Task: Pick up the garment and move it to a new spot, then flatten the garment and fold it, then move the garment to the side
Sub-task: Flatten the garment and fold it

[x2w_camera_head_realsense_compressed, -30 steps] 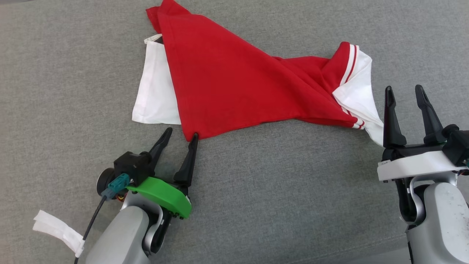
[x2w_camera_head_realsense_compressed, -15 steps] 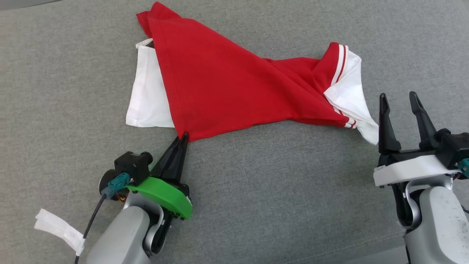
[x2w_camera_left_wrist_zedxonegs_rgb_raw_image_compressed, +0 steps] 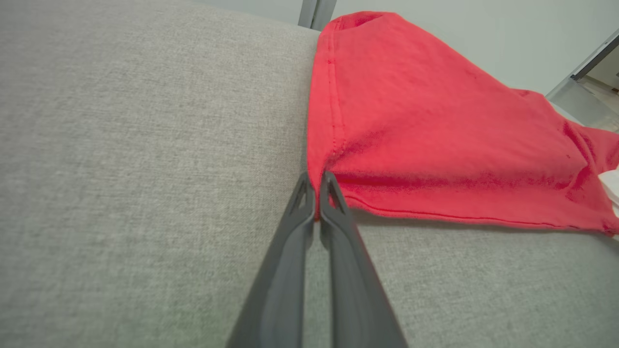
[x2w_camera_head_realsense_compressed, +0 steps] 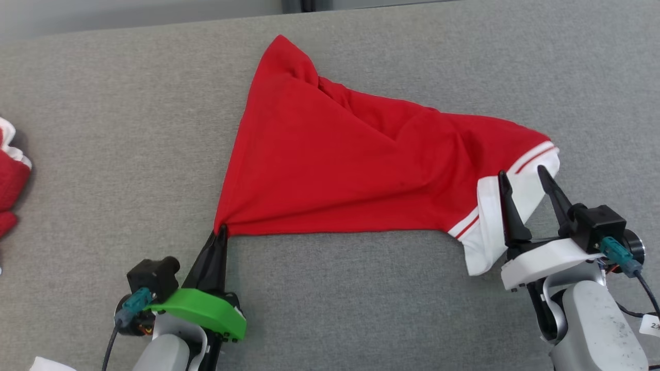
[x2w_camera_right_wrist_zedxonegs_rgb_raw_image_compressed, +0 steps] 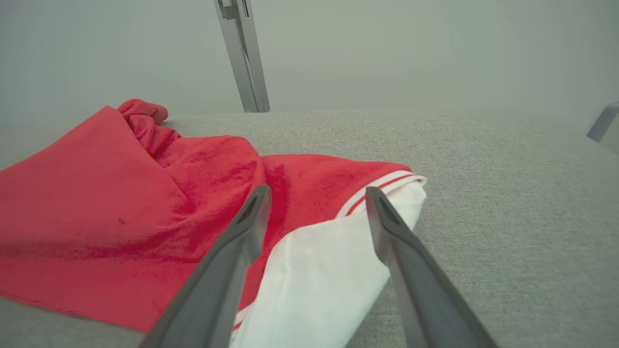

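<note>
Nearest me, at the lower edge of the head view, sit the green mount (x2w_camera_head_realsense_compressed: 201, 312) of my left wrist and the white mount (x2w_camera_head_realsense_compressed: 546, 257) of my right wrist. My left tool (x2w_camera_head_realsense_compressed: 223, 230) (x2w_camera_left_wrist_zedxonegs_rgb_raw_image_compressed: 316, 179) is pressed fully together, its two dark fingers pinching the near left corner of the garment (x2w_camera_head_realsense_compressed: 350, 170) (x2w_camera_left_wrist_zedxonegs_rgb_raw_image_compressed: 435, 121) (x2w_camera_right_wrist_zedxonegs_rgb_raw_image_compressed: 96, 193) right at the hem, where the cloth gathers into small creases. My right tool (x2w_camera_head_realsense_compressed: 522, 172) (x2w_camera_right_wrist_zedxonegs_rgb_raw_image_compressed: 318, 189) stands wide apart and grips nothing. Its fingers reach over the white sleeve panel (x2w_camera_head_realsense_compressed: 484, 242) (x2w_camera_right_wrist_zedxonegs_rgb_raw_image_compressed: 319, 270) at the garment's right end, with the panel showing between them; I cannot tell whether the tips touch the cloth. The garment is red, with a white band and a thin red stripe where the red meets the white. It lies across the middle of the worktop (x2w_camera_head_realsense_compressed: 361, 299) (x2w_camera_left_wrist_zedxonegs_rgb_raw_image_compressed: 121, 145) (x2w_camera_right_wrist_zedxonegs_rgb_raw_image_compressed: 483, 169), its near edge running almost straight from the left pinch to the right sleeve, and it narrows to a point on its far side. The worktop is covered in grey woven fabric, matte and even in tone. At its left edge lies a second red-and-white cloth (x2w_camera_head_realsense_compressed: 10, 175), well apart from the garment. Beyond the far edge stand a pale wall (x2w_camera_right_wrist_zedxonegs_rgb_raw_image_compressed: 387, 48) and a grey metal post (x2w_camera_right_wrist_zedxonegs_rgb_raw_image_compressed: 244, 53) (x2w_camera_left_wrist_zedxonegs_rgb_raw_image_compressed: 312, 12).
</note>
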{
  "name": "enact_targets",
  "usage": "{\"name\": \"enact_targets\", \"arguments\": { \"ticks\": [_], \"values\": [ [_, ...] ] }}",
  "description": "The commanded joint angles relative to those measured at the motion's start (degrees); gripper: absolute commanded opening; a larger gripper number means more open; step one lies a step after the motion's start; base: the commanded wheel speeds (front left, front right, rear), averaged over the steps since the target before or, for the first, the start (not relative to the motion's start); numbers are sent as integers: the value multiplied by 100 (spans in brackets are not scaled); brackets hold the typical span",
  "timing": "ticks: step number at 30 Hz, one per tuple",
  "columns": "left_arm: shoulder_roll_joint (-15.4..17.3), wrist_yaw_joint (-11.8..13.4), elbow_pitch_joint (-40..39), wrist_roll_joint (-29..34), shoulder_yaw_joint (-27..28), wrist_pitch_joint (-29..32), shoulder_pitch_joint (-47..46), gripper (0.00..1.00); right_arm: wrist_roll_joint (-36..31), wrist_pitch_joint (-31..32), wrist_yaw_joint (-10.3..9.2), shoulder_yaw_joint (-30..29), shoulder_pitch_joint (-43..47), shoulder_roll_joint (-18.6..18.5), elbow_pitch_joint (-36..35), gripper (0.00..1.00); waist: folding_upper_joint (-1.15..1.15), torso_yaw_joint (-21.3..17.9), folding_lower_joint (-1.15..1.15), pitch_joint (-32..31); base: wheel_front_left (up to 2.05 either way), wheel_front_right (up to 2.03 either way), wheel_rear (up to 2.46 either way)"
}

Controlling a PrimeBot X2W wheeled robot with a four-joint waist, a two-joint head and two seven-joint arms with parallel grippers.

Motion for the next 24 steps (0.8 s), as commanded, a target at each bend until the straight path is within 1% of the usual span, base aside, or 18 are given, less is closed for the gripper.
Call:
{"name": "enact_targets", "arguments": {
  "ticks": [1,6,7,8,9,15,23,24],
  "values": [
    [-19,-14,40,87,71,0,144,0,-55,-14,-6,68,85,-20,40,100,0,326,0,-315,0,0,0],
    [-126,-14,225,242,239,-1,358,0,-115,-14,-6,231,184,-22,142,100,0,438,0,-411,0,0,0],
    [-156,-14,256,287,298,0,378,46,-139,-14,-6,254,207,-24,213,100,0,452,0,-418,0,0,0],
    [-183,-14,272,316,319,0,391,78,-147,-14,-6,268,220,-22,283,100,0,461,0,-420,0,0,0],
    [-218,-14,306,360,344,0,403,100,-153,-14,-6,278,224,-24,393,100,0,467,0,-419,0,0,0],
    [-283,-14,345,469,359,0,368,100,-221,-14,-6,240,6,-23,1004,100,0,489,0,-365,0,0,0],
    [-273,-14,301,473,307,0,216,100,-265,-14,-6,176,-362,-21,1594,100,0,589,0,-233,0,0,0],
    [-267,-14,292,469,301,0,217,100,-262,-14,-6,166,-385,-22,1625,74,0,599,0,-224,0,0,0]
  ]
}}
